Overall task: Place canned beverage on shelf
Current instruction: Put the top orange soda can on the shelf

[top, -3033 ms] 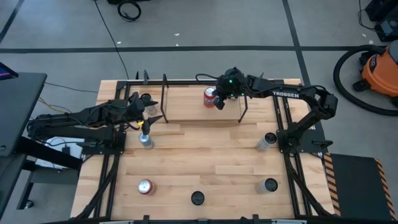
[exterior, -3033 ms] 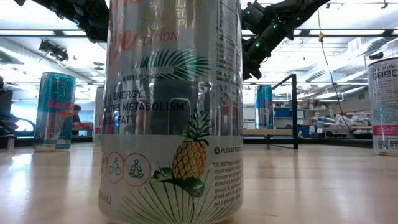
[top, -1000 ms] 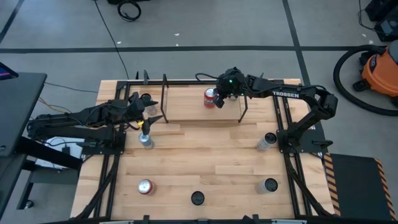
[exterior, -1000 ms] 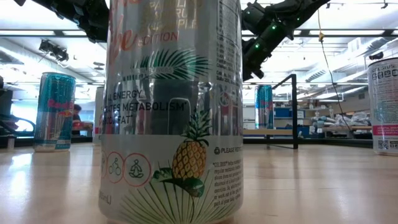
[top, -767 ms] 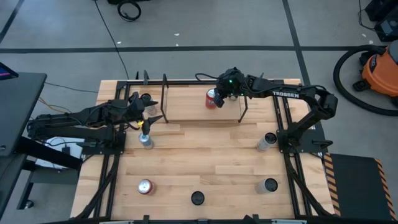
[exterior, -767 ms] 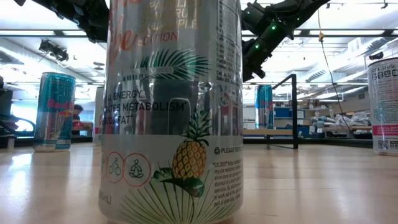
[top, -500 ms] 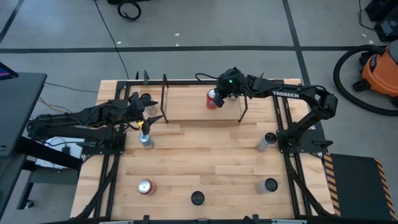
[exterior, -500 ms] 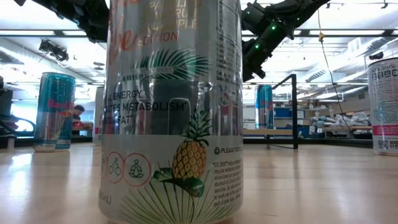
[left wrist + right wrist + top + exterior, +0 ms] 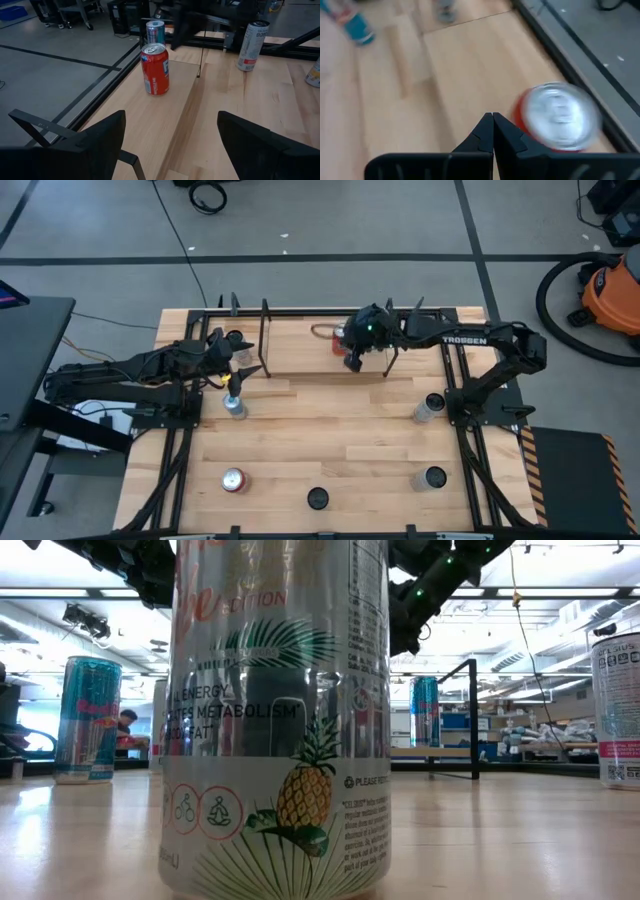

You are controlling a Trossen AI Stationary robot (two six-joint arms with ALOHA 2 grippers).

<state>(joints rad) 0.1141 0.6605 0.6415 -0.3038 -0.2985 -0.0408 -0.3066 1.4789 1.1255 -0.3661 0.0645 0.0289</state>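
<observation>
Red can [image 9: 340,338] stands upright on the shelf [image 9: 300,345] board, near the back edge of the table [image 9: 330,440], toward the shelf's right end. Nothing holds it.

Right gripper [image 9: 352,360] hangs over the shelf's front edge, just beside the can, not touching; its fingers are pressed together with nothing between them. In the right wrist view the tips [image 9: 493,120] meet in a point, and the can top [image 9: 555,117] sits off to one side.

Left gripper [image 9: 250,368] waits at the shelf's left end, jaws parted and holding nothing. Left wrist view looks along the board: red can [image 9: 155,69] upright with another can just behind it.

Bare boards fill the table's middle; other cans stand toward the sides and front edge. Low view is mostly blocked by a pineapple-printed can [image 9: 275,710].
</observation>
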